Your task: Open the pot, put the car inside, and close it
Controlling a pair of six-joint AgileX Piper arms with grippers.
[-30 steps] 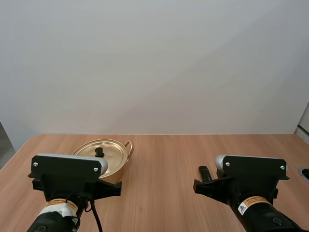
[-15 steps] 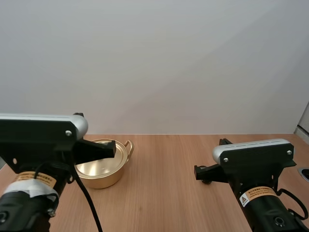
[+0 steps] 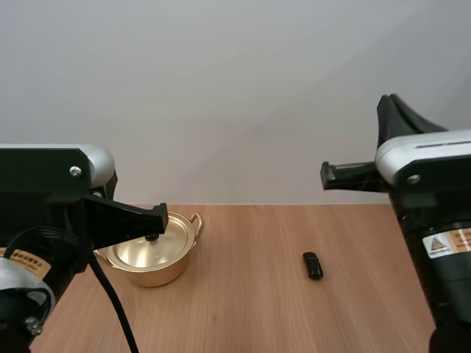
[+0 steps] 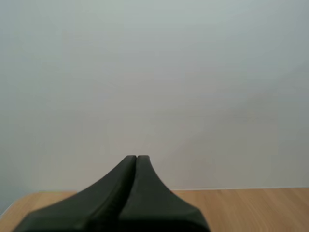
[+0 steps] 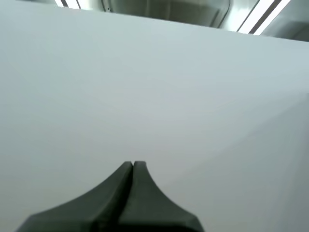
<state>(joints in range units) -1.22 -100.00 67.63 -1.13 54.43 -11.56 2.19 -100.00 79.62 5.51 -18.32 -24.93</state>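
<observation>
Car point(image 3: 313, 265): a small dark toy lying alone on the bench point(image 3: 250, 316), right of centre and well apart from the pot point(image 3: 151, 276). It is judged light, rigid and smooth-sided, and likely to skid if nudged. A pinch from above across its narrow flanks is advised.

Pot: gold metal with side handles, standing at the bench's left side with its lid point(image 3: 173, 241) seated. The lid's black knob point(image 3: 152, 237) is the evident hold. The lid is thin metal, probably light, and apt to slide or clatter if set down carelessly.

Left jaws: raised above the bench and in front of the pot in the high view, pressed together as one dark wedge, holding nothing.

Right jaws: lifted high, likewise closed and empty.

No step of the task is yet done.
</observation>
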